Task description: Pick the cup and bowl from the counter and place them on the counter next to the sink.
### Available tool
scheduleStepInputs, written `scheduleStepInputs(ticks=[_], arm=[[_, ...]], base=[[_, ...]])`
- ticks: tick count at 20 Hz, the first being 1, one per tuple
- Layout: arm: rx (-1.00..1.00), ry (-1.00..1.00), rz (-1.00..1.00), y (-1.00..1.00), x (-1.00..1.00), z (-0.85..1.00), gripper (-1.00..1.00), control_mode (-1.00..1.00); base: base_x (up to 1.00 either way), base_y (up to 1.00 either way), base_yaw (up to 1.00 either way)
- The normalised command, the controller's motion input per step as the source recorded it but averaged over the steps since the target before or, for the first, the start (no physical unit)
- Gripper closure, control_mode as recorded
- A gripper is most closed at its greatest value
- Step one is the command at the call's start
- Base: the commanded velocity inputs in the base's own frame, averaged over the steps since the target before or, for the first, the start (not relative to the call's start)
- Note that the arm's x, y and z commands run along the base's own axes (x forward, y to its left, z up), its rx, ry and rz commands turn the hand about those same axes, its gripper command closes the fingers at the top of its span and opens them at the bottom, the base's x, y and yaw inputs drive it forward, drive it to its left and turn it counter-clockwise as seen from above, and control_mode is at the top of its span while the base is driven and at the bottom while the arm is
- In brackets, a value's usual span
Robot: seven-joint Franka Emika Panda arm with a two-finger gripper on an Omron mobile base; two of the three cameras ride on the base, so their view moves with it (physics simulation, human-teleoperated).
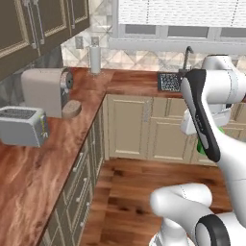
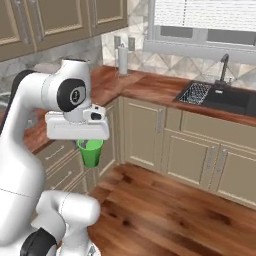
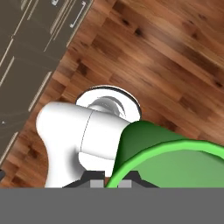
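Observation:
A green cup hangs upright under my hand, above the wooden floor and in front of the cabinets. My gripper is shut on its rim. In the hand view the cup sits close at the lower right. In the left base view a sliver of the cup shows behind my forearm. The counter runs along the back wall to the black sink with its faucet and wire rack. The bowl is out of view.
A toaster and a coffee machine stand on the left counter. A paper towel roll stands in the corner. Beige cabinets line the open wood floor.

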Motion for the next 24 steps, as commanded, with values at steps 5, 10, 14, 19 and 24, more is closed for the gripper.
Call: scheduleStepInputs(ticks=[5,10,14,19,24], arm=[[0.0,0.0,0.0,0.0,0.0,0.0,1.0,1.0],[0.0,0.0,0.0,0.0,0.0,0.0,1.0,1.0],[0.0,0.0,0.0,0.0,0.0,0.0,1.0,1.0],[0.0,0.0,0.0,0.0,0.0,0.0,1.0,1.0],[0.0,0.0,0.0,0.0,0.0,0.0,1.0,1.0]], base=[[1.0,0.0,-0.08],[1.0,0.0,-0.08],[1.0,0.0,-0.06],[1.0,0.0,-0.04],[1.0,0.0,-0.06]])
